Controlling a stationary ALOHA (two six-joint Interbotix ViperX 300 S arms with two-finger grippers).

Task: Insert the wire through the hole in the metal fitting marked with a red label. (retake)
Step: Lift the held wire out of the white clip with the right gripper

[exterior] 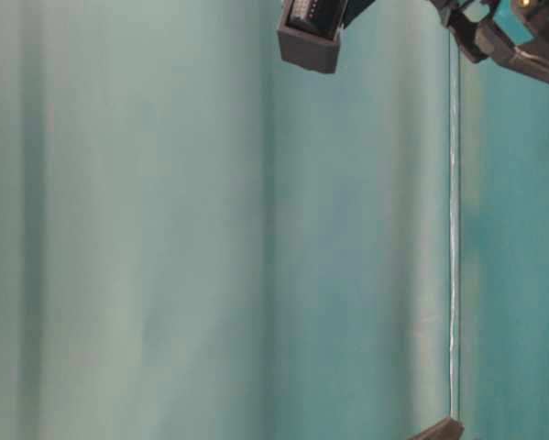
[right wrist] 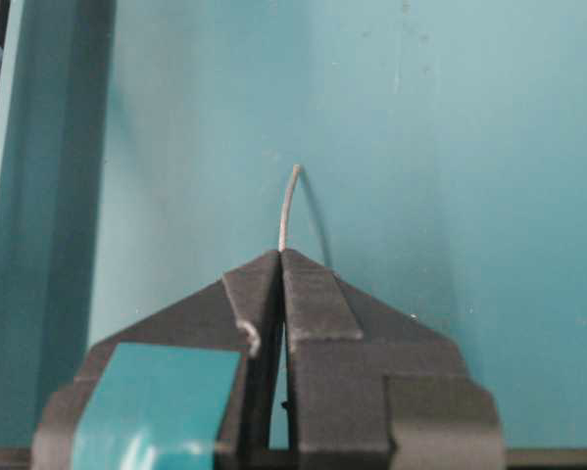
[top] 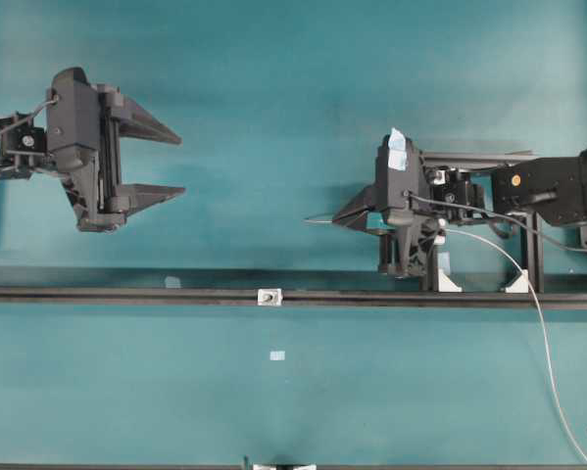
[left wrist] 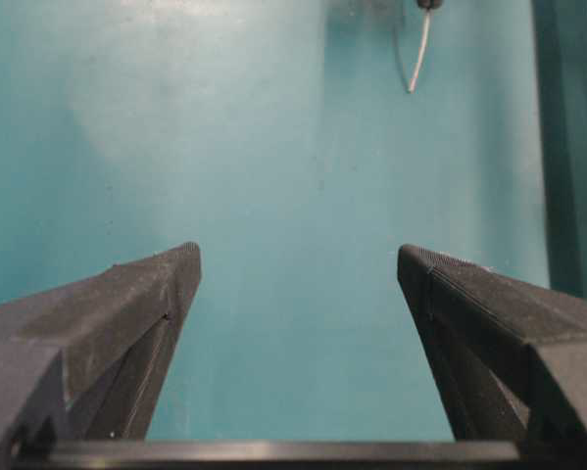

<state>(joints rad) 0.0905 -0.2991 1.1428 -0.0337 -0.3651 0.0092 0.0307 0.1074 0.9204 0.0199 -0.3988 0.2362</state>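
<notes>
Silver-grey wire (right wrist: 287,208) is pinched in the closed right gripper (right wrist: 279,257), tip jutting out, left gripper (top: 166,164) gaping empty; next, I judge, aim it at the metal fitting (top: 269,296) mid-rail.

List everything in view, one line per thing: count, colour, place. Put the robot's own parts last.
table: one, teal, under everything.
rail: one, black, running left to right across the table in the overhead view.
metal fitting: one, silvery-white with a dark centre, on the rail near mid-frame.
flat rectangle: one, pale, on the table below the fitting in the overhead view.
white brackets: two, white, at the rail below the right arm.
wire: one, silver-grey, its short tip sticking out past the right end effector.
left end effector: one, black, left of the overhead view, open and holding nothing.
right end effector: one, black, right of centre overhead, shut on the wire.
</notes>
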